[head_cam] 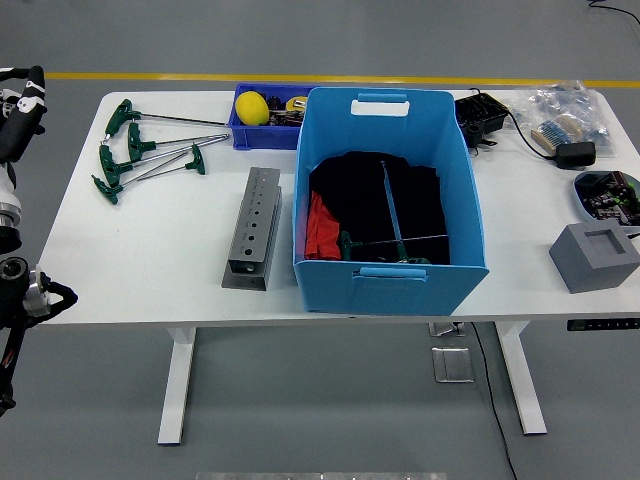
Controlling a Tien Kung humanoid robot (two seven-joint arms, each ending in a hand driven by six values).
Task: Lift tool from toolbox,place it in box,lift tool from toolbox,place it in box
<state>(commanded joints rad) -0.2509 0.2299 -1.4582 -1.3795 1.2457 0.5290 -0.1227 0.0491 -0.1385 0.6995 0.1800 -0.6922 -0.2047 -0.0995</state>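
Left hand (pixel 20 110) off the counter's (pixel 150 260) left edge, finger state indeterminate, clears access to T-handle wrenches (pixel 135 150) awaiting transfer to blue box (pixel 390 270)

This place looks like a workshop or a robotics lab inside an industrial hall. The floor (pixel 300 30) is smooth grey concrete with a yellow line (pixel 300 78) painted across it, as in factories. A white table (pixel 150 260) with metal legs carries hand tools: green T-handle keys (pixel 140 150), a grey metal holder with holes (pixel 253 228), a small blue bin of parts (pixel 262 120), a large blue plastic box (pixel 390 200), a black charger with cables (pixel 480 115) and a grey foam block (pixel 595 255).
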